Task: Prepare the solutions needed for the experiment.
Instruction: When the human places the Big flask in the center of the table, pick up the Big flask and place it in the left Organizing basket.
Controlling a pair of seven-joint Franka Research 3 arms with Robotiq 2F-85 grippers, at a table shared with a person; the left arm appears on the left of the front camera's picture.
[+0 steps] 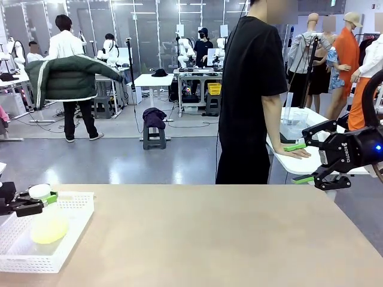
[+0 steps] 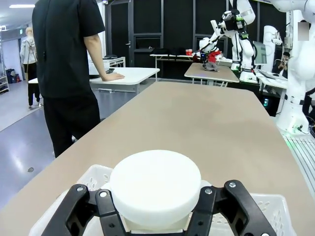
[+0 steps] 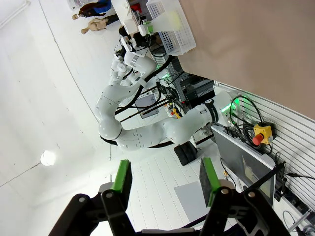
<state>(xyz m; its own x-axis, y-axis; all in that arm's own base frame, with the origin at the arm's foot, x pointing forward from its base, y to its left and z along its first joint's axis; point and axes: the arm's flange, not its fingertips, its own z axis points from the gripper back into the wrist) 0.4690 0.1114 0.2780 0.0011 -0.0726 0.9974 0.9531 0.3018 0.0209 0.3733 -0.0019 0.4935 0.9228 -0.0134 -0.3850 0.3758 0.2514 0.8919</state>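
— Left gripper (image 1: 37, 198) is clamped round the neck of the flask (image 1: 49, 226), just under its white cap (image 2: 155, 182). Where's the liquid?
— The solutions (image 1: 49, 230) sit as a shallow yellow-green layer in the flask's base, inside the white basket (image 1: 78, 224) at the table's left edge.
— And the right gripper (image 1: 304, 161)?
— Spread open, holding nothing, raised off the right side. I'd say things are barely started: flask capped and in the basket, nothing poured

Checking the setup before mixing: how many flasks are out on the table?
1. The flask stands in the white basket at the table's left end, the left claw shut on its neck under the cap. None elsewhere.
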